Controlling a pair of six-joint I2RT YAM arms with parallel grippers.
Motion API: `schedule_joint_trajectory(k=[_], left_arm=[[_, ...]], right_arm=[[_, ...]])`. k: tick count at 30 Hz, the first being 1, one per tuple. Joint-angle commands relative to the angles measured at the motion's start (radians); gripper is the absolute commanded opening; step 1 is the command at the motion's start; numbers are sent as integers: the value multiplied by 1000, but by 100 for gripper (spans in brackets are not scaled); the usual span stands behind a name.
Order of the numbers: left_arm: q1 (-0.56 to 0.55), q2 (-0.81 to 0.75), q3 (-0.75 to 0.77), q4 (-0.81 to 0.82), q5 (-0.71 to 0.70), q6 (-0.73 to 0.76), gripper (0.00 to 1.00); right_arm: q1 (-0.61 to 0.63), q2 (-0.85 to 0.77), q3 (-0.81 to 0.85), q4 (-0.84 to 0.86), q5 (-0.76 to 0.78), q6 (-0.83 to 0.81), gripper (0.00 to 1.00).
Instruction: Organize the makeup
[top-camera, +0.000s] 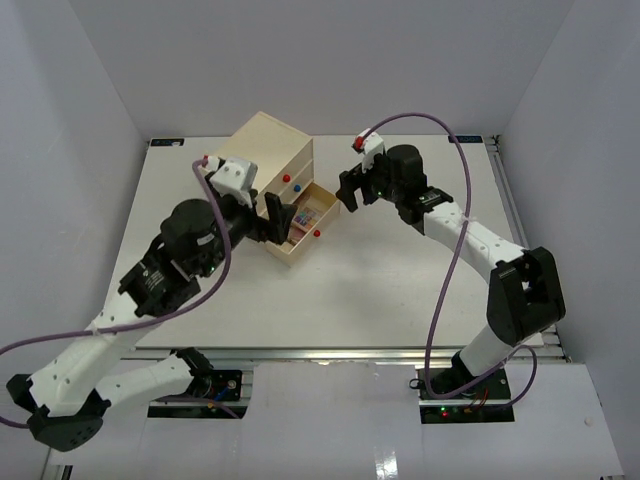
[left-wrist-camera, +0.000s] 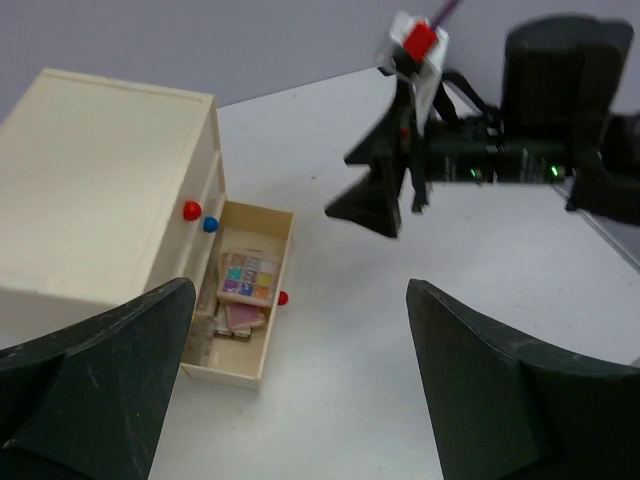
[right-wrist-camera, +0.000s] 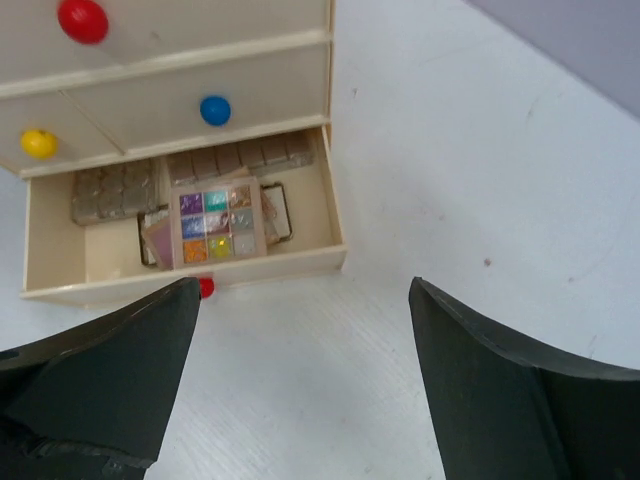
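Note:
The makeup in view is a stack of flat palettes inside the open bottom drawer (right-wrist-camera: 180, 275) of the cream chest (top-camera: 265, 150). A multicoloured palette (right-wrist-camera: 215, 222) lies on top, with a pink one (left-wrist-camera: 243, 318) under it and brown ones (right-wrist-camera: 112, 190) at the back. My left gripper (left-wrist-camera: 300, 400) hovers open near the drawer's near end, nothing between its fingers (left-wrist-camera: 100, 380). Open and empty too, my right gripper (right-wrist-camera: 305, 390) sits just off the drawer's front, above bare table. In the top view the two grippers, left (top-camera: 283, 220) and right (top-camera: 345, 195), flank the drawer (top-camera: 283, 252).
The chest stands at the back left of the white table (top-camera: 400, 290). Its upper drawers are shut, with red (right-wrist-camera: 82, 18), blue (right-wrist-camera: 214, 110) and yellow (right-wrist-camera: 39, 143) knobs. A red knob (right-wrist-camera: 205, 287) sticks out of the open drawer's front. The right arm's elbow (top-camera: 525, 290) is near the table's right edge.

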Motion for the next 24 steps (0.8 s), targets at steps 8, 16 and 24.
schedule_joint_trajectory(k=[8, 16, 24], left_arm=[[589, 537, 517, -180, 451, -26, 97], [762, 707, 562, -123, 563, -12, 96], [795, 824, 578, -33, 613, 47, 93]], right_arm=[[-5, 13, -190, 90, -178, 328, 70], [-14, 118, -146, 68, -65, 523, 56], [-14, 179, -134, 107, -20, 611, 37]])
